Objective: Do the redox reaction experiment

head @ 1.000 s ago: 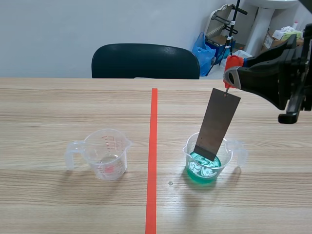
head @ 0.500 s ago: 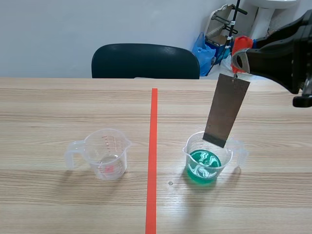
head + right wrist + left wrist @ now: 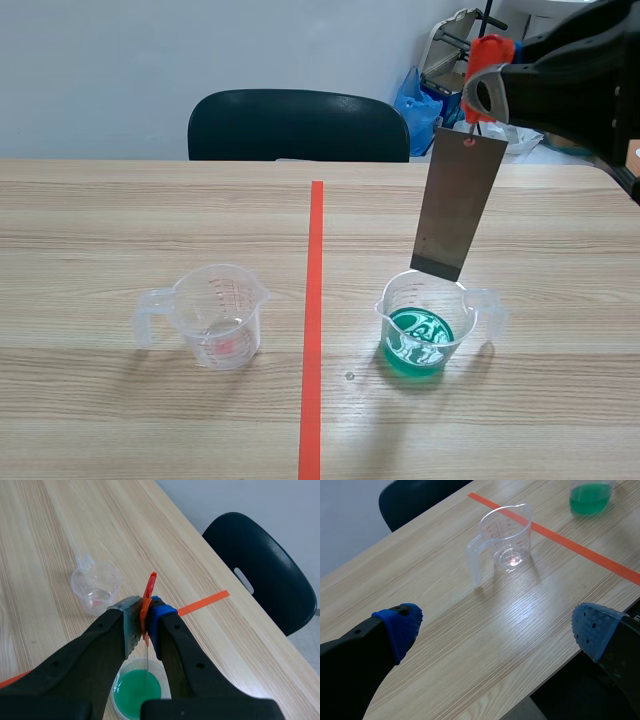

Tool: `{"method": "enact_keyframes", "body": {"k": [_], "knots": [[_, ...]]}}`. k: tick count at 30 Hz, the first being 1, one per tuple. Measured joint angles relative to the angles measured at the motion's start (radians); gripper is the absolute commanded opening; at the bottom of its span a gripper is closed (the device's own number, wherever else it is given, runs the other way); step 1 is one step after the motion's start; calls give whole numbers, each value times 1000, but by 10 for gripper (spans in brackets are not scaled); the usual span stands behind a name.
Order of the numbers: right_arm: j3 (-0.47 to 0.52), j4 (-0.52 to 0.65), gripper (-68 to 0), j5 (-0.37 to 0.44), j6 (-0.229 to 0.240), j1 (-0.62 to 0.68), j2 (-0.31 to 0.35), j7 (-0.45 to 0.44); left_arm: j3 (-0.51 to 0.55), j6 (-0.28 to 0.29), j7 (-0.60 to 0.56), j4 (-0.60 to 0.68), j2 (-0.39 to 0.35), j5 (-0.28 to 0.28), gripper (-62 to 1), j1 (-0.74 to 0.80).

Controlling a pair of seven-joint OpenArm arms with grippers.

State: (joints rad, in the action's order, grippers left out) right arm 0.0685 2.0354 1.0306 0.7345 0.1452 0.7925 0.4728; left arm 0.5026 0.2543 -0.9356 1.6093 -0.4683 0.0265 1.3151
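Tabletop (image 3: pixel 150 210) holds one clear cup (image 3: pixel 218 318), one green-filled cup (image 3: pixel 420 325); one plate (image 3: pixel 457 205) hangs.

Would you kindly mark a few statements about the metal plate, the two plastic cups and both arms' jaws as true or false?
1. The grey metal plate hangs with its lower edge clear of the green liquid. True.
2. The right arm's jaws are shut on the orange-red clip that the plate hangs from. True.
3. The clear plastic measuring cup on the robot's left is full of green liquid. False: it is nearly empty; the green liquid is in the other clear plastic cup.
4. The left arm's jaws grip the left cup's handle. False: they stand open, apart from the cup.
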Motion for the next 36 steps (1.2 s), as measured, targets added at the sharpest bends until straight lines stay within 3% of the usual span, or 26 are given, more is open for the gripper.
{"method": "enact_keyframes", "body": {"k": [10, 17, 36], "knots": [[2, 5, -669, 18, 0, 0, 20, -11, 0, 0, 0, 0, 0, 0, 14, 0], [63, 5, -669, 19, 3, 0, 20, -12, 0, 0, 0, 0, 0, 0, 14, 0], [63, 5, -669, 22, 3, 0, 20, -3, 0, 0, 0, 0, 0, 0, 14, 0]]}}
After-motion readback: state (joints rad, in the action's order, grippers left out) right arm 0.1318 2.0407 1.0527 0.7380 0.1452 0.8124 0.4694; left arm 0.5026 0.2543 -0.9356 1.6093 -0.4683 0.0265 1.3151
